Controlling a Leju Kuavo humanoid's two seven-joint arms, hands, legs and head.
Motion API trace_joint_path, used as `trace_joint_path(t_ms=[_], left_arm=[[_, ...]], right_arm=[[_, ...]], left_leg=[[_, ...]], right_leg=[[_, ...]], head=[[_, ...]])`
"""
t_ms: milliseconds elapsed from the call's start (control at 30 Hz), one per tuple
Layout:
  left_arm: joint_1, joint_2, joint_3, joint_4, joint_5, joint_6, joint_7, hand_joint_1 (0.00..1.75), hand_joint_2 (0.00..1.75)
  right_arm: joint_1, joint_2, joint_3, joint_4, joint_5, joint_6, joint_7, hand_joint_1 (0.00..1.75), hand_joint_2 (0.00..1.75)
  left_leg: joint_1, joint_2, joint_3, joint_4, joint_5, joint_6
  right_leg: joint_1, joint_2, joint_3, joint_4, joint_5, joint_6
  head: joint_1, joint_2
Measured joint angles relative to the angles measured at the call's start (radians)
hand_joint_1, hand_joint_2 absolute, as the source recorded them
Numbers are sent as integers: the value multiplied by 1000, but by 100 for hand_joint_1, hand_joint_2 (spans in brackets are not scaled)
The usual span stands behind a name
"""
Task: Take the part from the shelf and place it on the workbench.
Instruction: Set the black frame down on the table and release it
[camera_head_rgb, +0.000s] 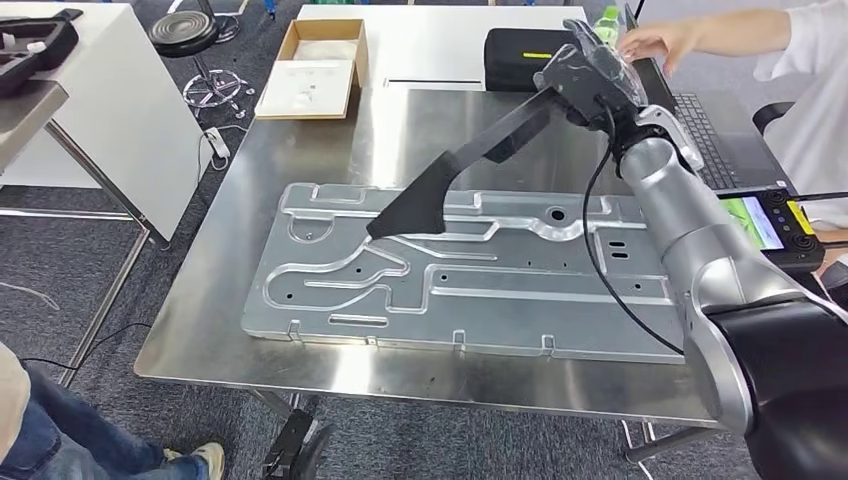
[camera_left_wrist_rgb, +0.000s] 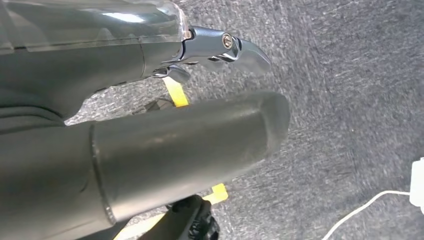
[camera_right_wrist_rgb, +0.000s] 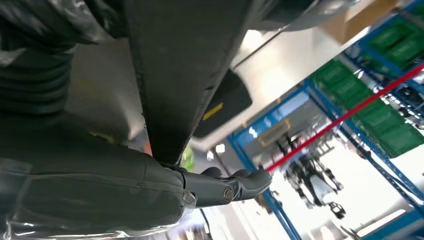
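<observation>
The part (camera_head_rgb: 440, 180) is matt black, held over a bare silver stamped panel (camera_head_rgb: 470, 270) lying on the brushed steel-grey surface (camera_head_rgb: 300, 350); the right hand (camera_head_rgb: 590, 75) gripping it is dark grey on a shiny silver arm (camera_head_rgb: 690, 230). Beyond lie a tan cardboard box (camera_head_rgb: 315, 65) and a black case (camera_head_rgb: 525, 58) with a yellow stripe. The floor (camera_left_wrist_rgb: 350, 100) is speckled grey carpet with yellow tape marks (camera_left_wrist_rgb: 176, 92).

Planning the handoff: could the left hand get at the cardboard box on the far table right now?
Probably not. The left hand hangs over the floor, and the box lies beyond the bench, across the metal plate.
</observation>
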Motion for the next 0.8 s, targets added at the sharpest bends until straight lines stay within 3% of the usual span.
trace_joint_path(t_ms=[100,167,233,267,300,333,400,467,567,633,733,767,800], left_arm=[[0,-1,-1,0,0,0,1,0,0],[-2,-1,-2,0,0,0,1,0,0],[-4,-1,-2,0,0,0,1,0,0],[-3,-1,-2,0,0,0,1,0,0],[-2,-2,-2,0,0,0,1,0,0],[-2,-2,-3,0,0,-1,1,0,0],[-2,-3,-3,0,0,-1,1,0,0],[-4,-4,-4,0,0,0,1,0,0],[-5,-4,-4,0,0,0,2,0,0],[-4,-4,-4,0,0,0,2,0,0],[-5,-3,-4,0,0,0,3,0,0],[-5,-3,-4,0,0,0,3,0,0],[-4,-3,-4,0,0,0,3,0,0]], right_arm=[[15,2,-44,-18,-13,9,-2,0,0],[18,1,-56,-24,-9,5,1,0,0],[24,2,-66,-26,-6,5,5,0,0],[29,1,-69,-26,-3,4,6,0,0],[33,1,-72,-26,-1,4,7,0,0],[35,1,-73,-27,2,3,7,0,0],[35,2,-74,-29,4,1,7,0,0],[34,2,-75,-32,4,-3,6,0,0],[34,2,-76,-33,4,-8,6,0,0],[33,3,-76,-35,5,-10,6,0,0],[33,4,-76,-36,8,-11,7,0,0],[34,4,-76,-36,10,-12,8,0,0],[36,4,-76,-36,13,-12,8,0,0]], left_leg=[[6,1,9,-26,15,9],[10,4,13,-39,25,15],[10,4,11,-38,26,18],[11,4,11,-36,25,18],[11,3,11,-33,23,17],[12,3,10,-27,20,15],[13,2,7,-12,9,7],[11,1,1,5,-1,-4],[10,-1,-6,10,-4,-15],[12,0,-19,41,-29,-25],[16,1,-98,219,-116,-39],[16,1,-125,274,-133,-40],[16,1,-137,296,-131,-38]], right_leg=[[1,-3,-2,5,-8,15],[1,-3,-38,86,-59,19],[1,-3,-96,212,-116,24],[-1,-3,-116,252,-126,27],[-3,-3,-118,256,-115,30],[-6,-4,-102,223,-88,32],[-10,-4,-36,95,-30,35],[-9,-1,1,20,-12,29],[-6,1,-1,16,-13,10],[-10,1,-1,13,-10,-1],[-11,1,-1,11,-9,-9],[-10,1,-1,12,-9,-9],[-8,1,0,12,-10,-9]], head=[[0,0],[1,0],[1,0],[1,0],[1,0],[1,0],[1,0],[-1,0],[-2,0],[-2,0],[-3,0],[-3,0],[-3,0]])
